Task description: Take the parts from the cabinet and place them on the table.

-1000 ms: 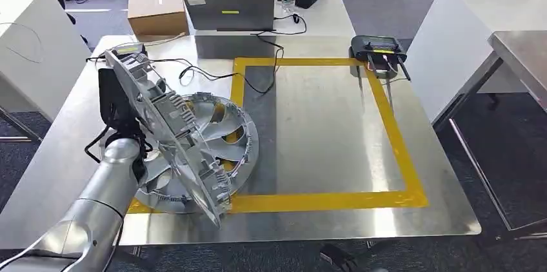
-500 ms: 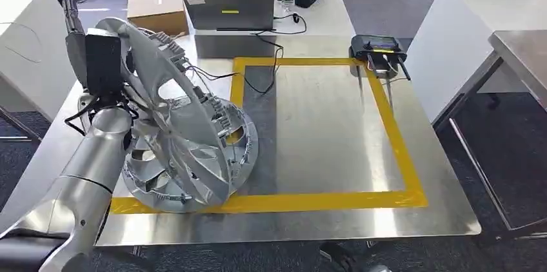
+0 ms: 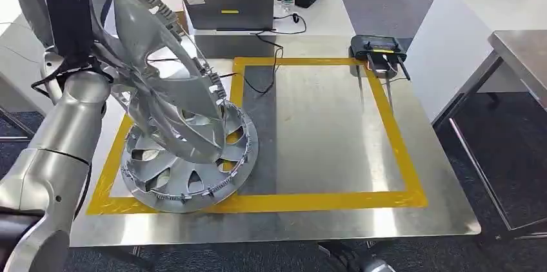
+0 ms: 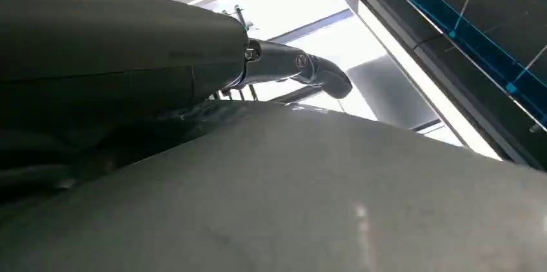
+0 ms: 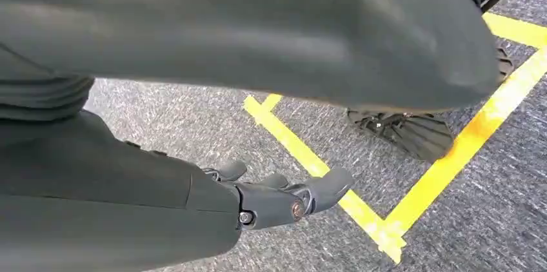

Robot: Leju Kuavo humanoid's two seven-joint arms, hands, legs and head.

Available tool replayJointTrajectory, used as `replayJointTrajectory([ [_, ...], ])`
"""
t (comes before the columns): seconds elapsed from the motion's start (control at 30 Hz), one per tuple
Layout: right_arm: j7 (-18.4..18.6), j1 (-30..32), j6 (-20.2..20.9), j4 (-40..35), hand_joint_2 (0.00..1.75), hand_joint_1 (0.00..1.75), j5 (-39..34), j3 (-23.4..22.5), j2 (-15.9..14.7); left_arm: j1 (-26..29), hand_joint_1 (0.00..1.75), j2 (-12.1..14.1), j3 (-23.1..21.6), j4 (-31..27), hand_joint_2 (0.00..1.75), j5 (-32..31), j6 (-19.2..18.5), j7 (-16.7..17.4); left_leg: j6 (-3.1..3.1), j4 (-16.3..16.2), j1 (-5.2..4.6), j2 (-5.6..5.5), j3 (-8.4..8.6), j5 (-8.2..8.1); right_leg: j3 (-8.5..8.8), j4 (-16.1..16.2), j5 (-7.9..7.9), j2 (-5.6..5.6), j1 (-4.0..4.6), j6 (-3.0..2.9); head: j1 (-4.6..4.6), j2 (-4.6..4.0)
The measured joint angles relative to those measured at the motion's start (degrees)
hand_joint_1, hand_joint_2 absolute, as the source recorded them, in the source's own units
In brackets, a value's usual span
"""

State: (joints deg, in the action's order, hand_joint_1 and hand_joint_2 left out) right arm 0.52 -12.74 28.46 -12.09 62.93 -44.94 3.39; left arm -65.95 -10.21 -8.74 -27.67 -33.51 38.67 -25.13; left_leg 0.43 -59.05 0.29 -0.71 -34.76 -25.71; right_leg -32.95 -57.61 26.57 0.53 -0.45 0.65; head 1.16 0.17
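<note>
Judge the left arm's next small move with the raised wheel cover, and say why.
Probably keep lifting it away from the table: the left hand holds one wheel cover tilted in the air above another wheel cover lying flat inside the yellow tape.

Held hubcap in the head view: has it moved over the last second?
Yes. The held hubcap in the left hand has risen up and away from the hubcap lying on the table, its upper rim now level with the laptop.

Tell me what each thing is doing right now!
Held wheel cover: lifted, tilted, in the left robot hand.
Other wheel cover: lying flat on the table.
Laptop: open.
Right robot hand: holding nothing, hanging above the floor.
</note>
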Motion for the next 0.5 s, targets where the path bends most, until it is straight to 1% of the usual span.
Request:
replayJointTrajectory([
  [0.1, 0.02, -0.14, 0.00, 0.00, 0.00, 0.00, -0.02, 0.00, 0.00, -1.58, 0.00, 0.28, -0.07, 0.55, 0.00, -2.14, -0.09, 2.21, 0.00, 0.00, 0.00, -0.01, 0.00, 0.00, 0.00, 0.00, 0.00, -0.01, 0.00, 0.00, 0.00, 0.00],
  [0.17, 0.09, -0.16, 0.00, 0.00, 0.00, 0.00, 0.00, 0.00, 0.00, -2.56, 0.00, 0.54, -0.56, 1.18, 0.00, -4.84, 0.39, 4.60, 0.00, 0.00, 0.00, 0.00, 0.00, 0.00, 0.00, 0.00, 0.00, 0.00, 0.00, 0.00, 0.00, 0.00],
  [0.23, 0.13, -0.16, 0.00, 0.00, 0.00, 0.00, 0.00, 0.00, 0.00, -3.14, 0.00, 0.83, -0.83, 1.83, 0.00, -6.91, 0.89, 6.08, 0.00, 0.00, 0.00, 0.00, 0.00, 0.00, 0.00, 0.00, 0.00, 0.00, 0.00, 0.00, 0.00, 0.00],
  [0.37, 0.31, -0.11, 0.00, 0.00, 0.00, 0.00, -0.04, 0.00, -0.13, -4.96, 0.00, 1.77, -0.94, 2.84, 0.00, -8.02, 1.05, 6.97, -0.01, 0.00, 0.00, 0.02, 0.00, 0.00, -0.03, -0.02, 0.00, 0.02, 0.01, 0.00, 0.00, 0.00],
  [0.43, 0.07, -0.08, 0.00, -0.02, 0.00, 0.00, -0.07, 0.00, -0.24, -6.17, 0.00, 2.34, -0.92, 3.04, 0.00, -7.67, 0.13, 6.97, -0.01, 0.00, 0.00, 0.01, 0.00, 0.00, -0.03, -0.02, 0.00, 0.01, 0.01, 0.00, 0.00, 0.00],
  [0.47, 0.07, -0.09, 0.00, 0.00, 0.00, 0.00, -0.07, 0.00, -0.33, -6.65, 0.00, 2.55, -0.88, 3.13, 1.75, -7.65, -0.31, 6.99, -0.01, 0.00, 0.00, 0.00, 0.00, 0.00, -0.02, -0.02, 0.00, 0.00, 0.00, 0.00, 0.00, 0.00],
  [0.5, 0.04, -0.11, 0.00, 0.00, 0.00, 0.00, -0.07, 0.00, -0.35, -7.01, 0.00, 2.75, -0.87, 3.32, 1.75, -7.84, -0.70, 7.21, -0.01, 0.00, 0.00, 0.00, 0.00, 0.00, -0.02, -0.02, 0.00, 0.00, 0.00, 0.00, 0.00, 0.00],
])
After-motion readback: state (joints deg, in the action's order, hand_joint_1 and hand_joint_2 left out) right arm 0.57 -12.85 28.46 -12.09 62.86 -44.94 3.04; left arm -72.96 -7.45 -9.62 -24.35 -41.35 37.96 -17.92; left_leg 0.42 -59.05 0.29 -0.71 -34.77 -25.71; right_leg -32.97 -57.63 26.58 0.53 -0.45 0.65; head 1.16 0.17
